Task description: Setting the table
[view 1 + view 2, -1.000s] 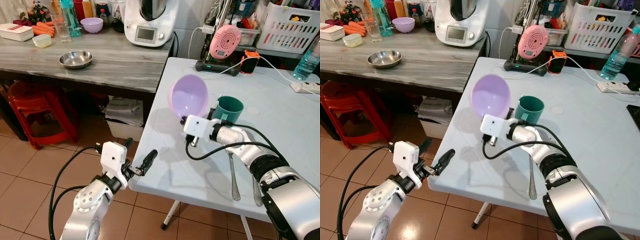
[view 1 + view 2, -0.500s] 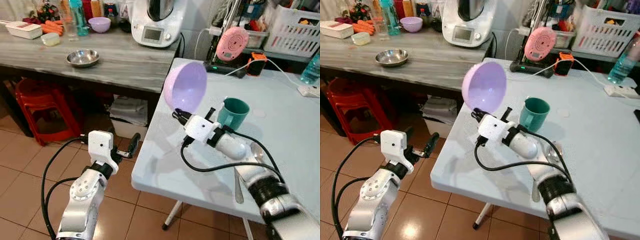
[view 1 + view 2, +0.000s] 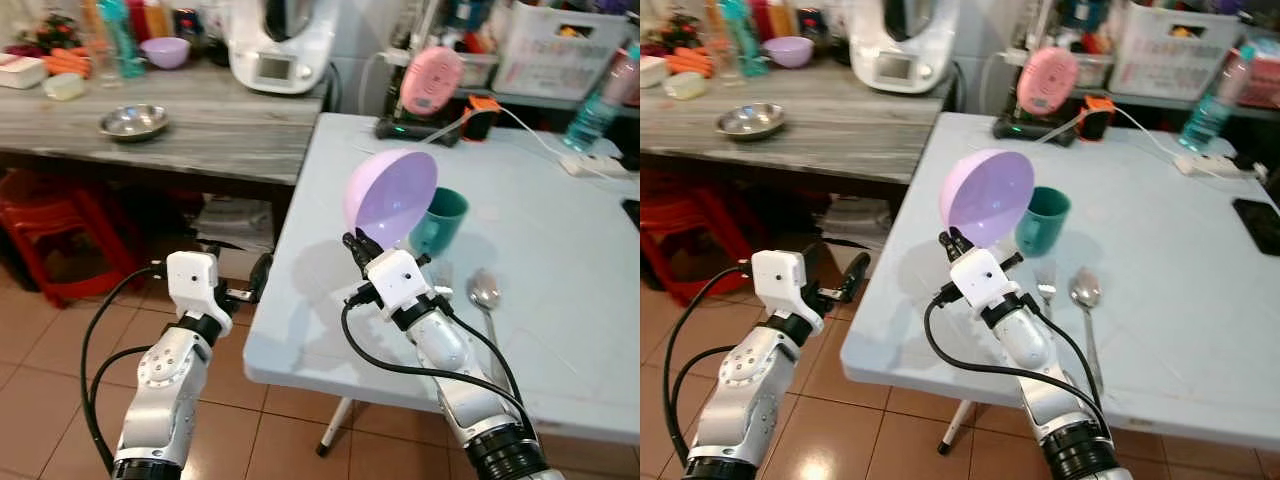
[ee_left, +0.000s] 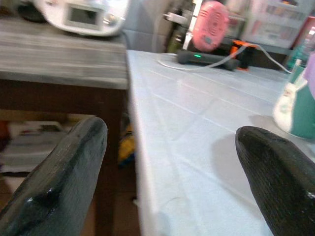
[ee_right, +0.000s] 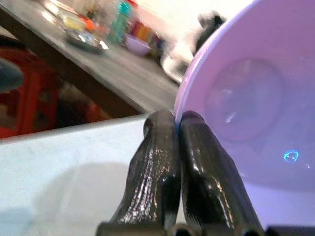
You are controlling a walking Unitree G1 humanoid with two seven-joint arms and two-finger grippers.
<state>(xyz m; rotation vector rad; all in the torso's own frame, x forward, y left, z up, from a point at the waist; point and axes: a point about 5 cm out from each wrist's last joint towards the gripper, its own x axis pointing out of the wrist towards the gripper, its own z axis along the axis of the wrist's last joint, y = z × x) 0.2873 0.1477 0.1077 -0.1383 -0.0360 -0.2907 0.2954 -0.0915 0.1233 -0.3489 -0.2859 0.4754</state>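
My right gripper (image 3: 352, 242) is shut on the rim of a lilac plastic bowl (image 3: 390, 197), holding it tilted above the light blue table (image 3: 560, 250), near the table's left part. In the right wrist view both black fingers (image 5: 170, 147) pinch the bowl (image 5: 256, 98) at its edge. Just behind the bowl stands a green cup (image 3: 440, 215). A spoon (image 3: 484, 296) and a fork (image 3: 1044, 280) lie on the table to the right of my forearm. My left gripper (image 3: 250, 285) hangs open beside the table's left edge, empty, with its fingers (image 4: 69, 167) wide apart.
A grey wooden counter (image 3: 200, 125) on the left carries a steel bowl (image 3: 133, 121), a second lilac bowl (image 3: 165, 51), bottles and a white kitchen machine (image 3: 275, 45). Red stools (image 3: 50, 220) stand beneath it. A pink device (image 3: 430, 80), cables, a water bottle (image 3: 1200, 100) and a white basket are at the back.
The camera has shifted. My right arm has carried the bowl slightly right and nearer the green cup. The left arm stays low beside the table's edge.
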